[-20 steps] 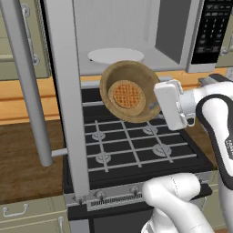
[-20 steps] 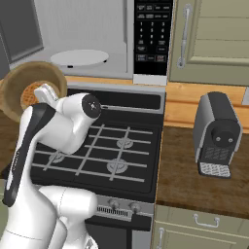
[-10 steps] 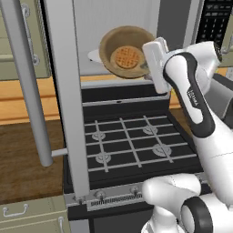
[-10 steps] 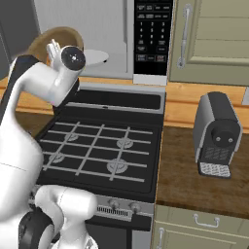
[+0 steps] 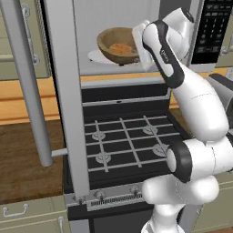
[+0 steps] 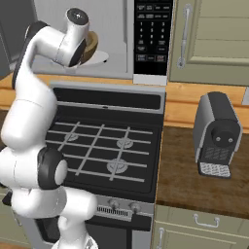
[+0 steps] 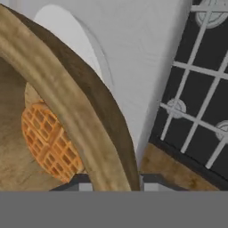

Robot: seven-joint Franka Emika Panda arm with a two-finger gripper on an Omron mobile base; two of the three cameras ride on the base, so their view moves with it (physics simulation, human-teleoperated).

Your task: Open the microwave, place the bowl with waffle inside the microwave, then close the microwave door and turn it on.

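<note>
The microwave (image 5: 113, 16) stands open above the stove, and the microwave door (image 5: 59, 91) is swung out to the left with its bar handle (image 5: 32, 91) in front. Inside the cavity the wooden bowl (image 5: 117, 44) hangs slightly tilted over the white turntable (image 5: 96, 57), holding the waffle (image 5: 120, 48). My gripper (image 5: 139, 45) is shut on the bowl's right rim. In the hand view the thick rim (image 7: 67, 98) runs between my fingertips (image 7: 149, 181), with the waffle (image 7: 49, 140) inside and the turntable (image 7: 71, 40) behind. I cannot tell whether the bowl touches the turntable.
The black gas stove (image 6: 102, 146) lies below the microwave. The black keypad (image 6: 151, 36) sits on the microwave's right side. A grey coffee machine (image 6: 218, 133) stands on the wooden counter to the right. Beige cabinets (image 6: 214, 34) flank the microwave.
My arm has lifted the bowl from above the stove up and forward into the microwave cavity. The bowl has turned from facing the camera to nearly level.
</note>
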